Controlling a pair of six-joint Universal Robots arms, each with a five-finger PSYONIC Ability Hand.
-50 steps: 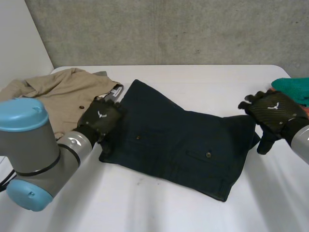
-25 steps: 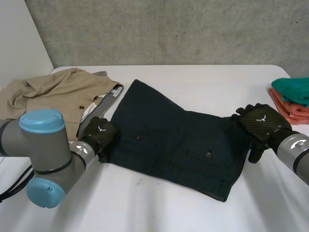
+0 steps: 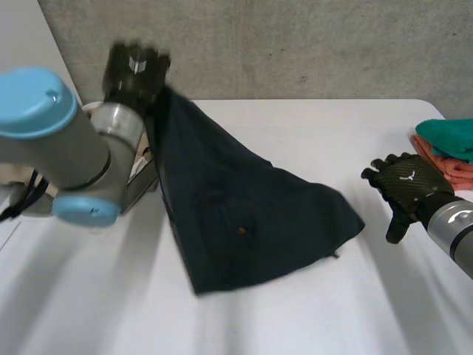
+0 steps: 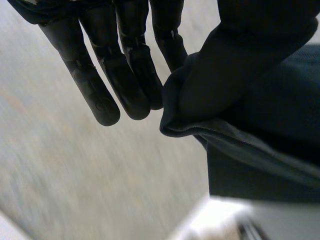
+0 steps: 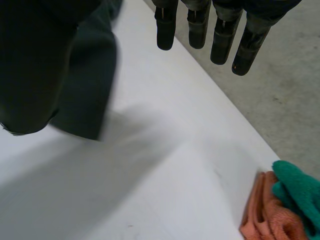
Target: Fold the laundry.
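The left hand (image 3: 135, 68) is now raised to the upper left of the frame, where half a second ago it lay low at the shorts' left edge on the worktop (image 3: 295, 318). Its wrist view shows the fingers (image 4: 127, 75) nearly straight, pinching a fold of the dark shorts (image 4: 250, 125) against the thumb. The shorts (image 3: 236, 214), flat before, now hang in a slope from that hand down to the centre of the frame, and their lower part rests spread smooth on the worktop with one button showing. The right hand (image 3: 405, 185), earlier on the shorts' right edge, sits at centre right, clear of the cloth, which has drawn away to the left. Its fingers (image 5: 199, 27) are straight and released, holding nothing, above bare worktop beside the shorts' end. A teal towel (image 3: 449, 137) lies on an orange one (image 3: 443, 168) at the right edge, unmoved.
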